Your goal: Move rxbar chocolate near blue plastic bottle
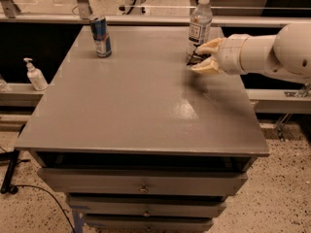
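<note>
Gripper (204, 58) jaws prob. pinch rxbar chocolate (193, 60) just beside blue plastic bottle (199, 25).

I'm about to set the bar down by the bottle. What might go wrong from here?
The gripper, holding the rxbar chocolate, sits right beside the blue plastic bottle; a nudge may topple the tall bottle. Both are close to the far edge of the table, so a knocked bottle or bar may fall off.

tabletop (136, 96) is smooth grey with a soft sheen; blue plastic bottle (199, 25) looks clear glossy plastic; can (100, 35) shiny metal; claw (196, 57), matte cream plastic, pinches the dark rxbar chocolate (192, 62) beside the bottle
</note>
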You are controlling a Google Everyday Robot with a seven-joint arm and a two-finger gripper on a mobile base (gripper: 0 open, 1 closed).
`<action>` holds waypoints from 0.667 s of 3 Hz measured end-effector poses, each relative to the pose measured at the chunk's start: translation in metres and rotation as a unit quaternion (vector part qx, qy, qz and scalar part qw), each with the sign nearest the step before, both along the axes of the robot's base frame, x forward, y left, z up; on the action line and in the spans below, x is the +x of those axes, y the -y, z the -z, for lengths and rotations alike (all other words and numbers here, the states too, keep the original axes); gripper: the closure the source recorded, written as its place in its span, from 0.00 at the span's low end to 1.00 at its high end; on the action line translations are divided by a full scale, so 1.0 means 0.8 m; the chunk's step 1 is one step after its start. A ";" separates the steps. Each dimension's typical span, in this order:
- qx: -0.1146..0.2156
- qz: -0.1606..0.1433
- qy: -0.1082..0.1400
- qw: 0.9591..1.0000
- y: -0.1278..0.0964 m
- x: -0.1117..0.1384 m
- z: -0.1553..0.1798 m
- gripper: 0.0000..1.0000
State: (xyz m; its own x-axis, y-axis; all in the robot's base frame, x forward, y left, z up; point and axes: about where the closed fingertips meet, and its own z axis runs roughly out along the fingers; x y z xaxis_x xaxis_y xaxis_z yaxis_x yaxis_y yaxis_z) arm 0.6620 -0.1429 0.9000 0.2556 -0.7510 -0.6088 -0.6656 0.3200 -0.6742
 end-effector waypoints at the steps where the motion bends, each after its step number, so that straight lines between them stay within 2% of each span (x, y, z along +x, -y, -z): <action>1: -0.003 0.028 -0.001 1.000 0.028 0.022 0.014 1.00; 2: -0.004 0.045 -0.006 0.999 0.043 0.031 0.026 1.00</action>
State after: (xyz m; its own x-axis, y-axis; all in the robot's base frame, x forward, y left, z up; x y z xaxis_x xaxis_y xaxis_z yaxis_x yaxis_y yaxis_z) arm 0.6872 -0.1775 0.8790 0.1803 -0.7748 -0.6060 -0.6425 0.3737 -0.6690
